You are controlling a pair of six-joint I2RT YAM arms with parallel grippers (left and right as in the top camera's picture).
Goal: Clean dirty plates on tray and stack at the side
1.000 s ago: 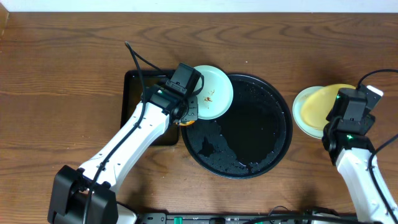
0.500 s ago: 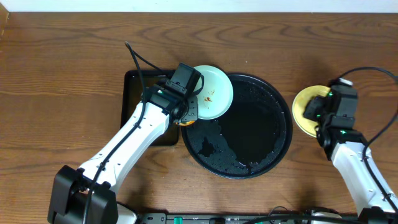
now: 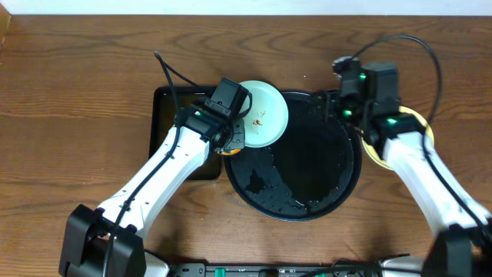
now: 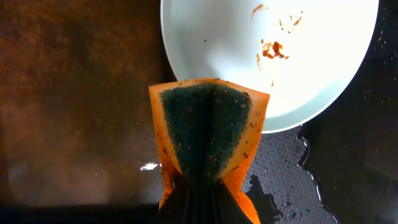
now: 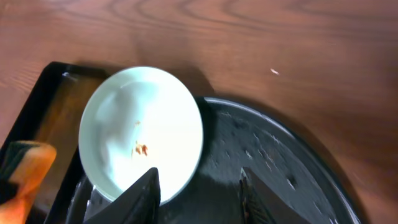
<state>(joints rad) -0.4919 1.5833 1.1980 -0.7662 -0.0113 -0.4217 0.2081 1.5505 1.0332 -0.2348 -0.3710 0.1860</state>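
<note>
A mint-green plate (image 3: 263, 115) with brown specks lies on the far-left rim of the round black tray (image 3: 307, 192). It also shows in the left wrist view (image 4: 267, 56) and the right wrist view (image 5: 140, 134). My left gripper (image 3: 231, 140) is shut on an orange sponge (image 4: 208, 130) with a green face, just beside the plate's near edge. My right gripper (image 3: 332, 108) is open and empty above the tray's far right; its fingers (image 5: 199, 196) point at the plate. A yellow plate (image 3: 422, 125) lies on a white plate right of the tray, mostly hidden by my right arm.
A smaller rectangular black tray (image 3: 164, 123) sits left of the round tray, under my left arm. The round tray's surface (image 5: 273, 162) is wet with droplets. Bare wood tabletop (image 3: 77, 92) surrounds both trays.
My right arm has left the yellow plate on the white plate at the right and swung left over the tray's far edge, towards the mint plate. The left arm has not moved.
</note>
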